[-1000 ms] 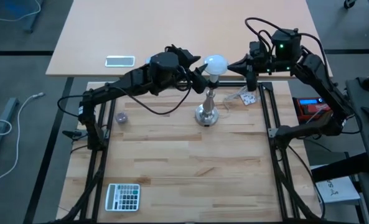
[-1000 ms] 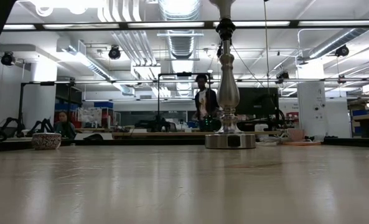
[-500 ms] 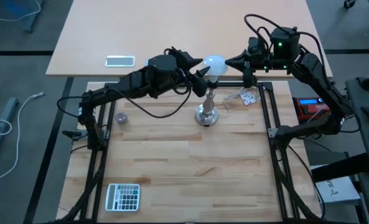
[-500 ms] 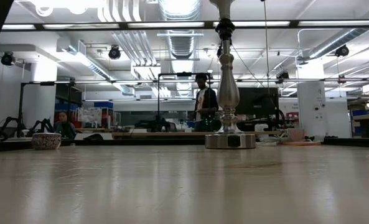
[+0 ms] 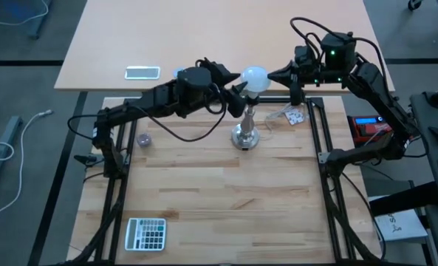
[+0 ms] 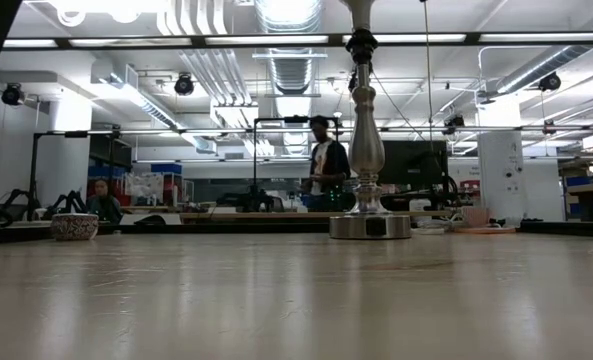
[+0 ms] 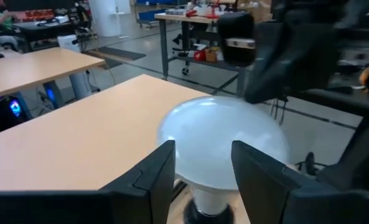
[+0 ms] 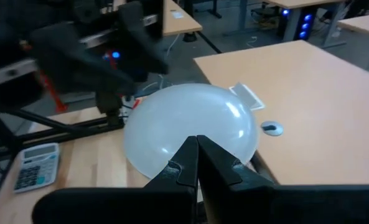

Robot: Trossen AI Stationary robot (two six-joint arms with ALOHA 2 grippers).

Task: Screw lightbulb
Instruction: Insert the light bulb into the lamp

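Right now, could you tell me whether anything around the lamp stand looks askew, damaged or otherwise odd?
Nothing stands out. The lightbulb sits intact on top of the silver stand, which stands upright on the wooden table. The left gripper is beside the bulb's neck, fingers open, and the right gripper is shut at the globe's other side.

A robotics lab: open ceiling ducts (image 6: 288, 60), strip lights (image 6: 111, 42), rows of benches (image 6: 226, 215) with monitors (image 6: 413, 165), more robot arms (image 6: 11, 200), people (image 6: 326, 175) at work.

Left claw (image 5: 238, 87) parted, right claw (image 5: 272, 75) pressed closed, tips facing.
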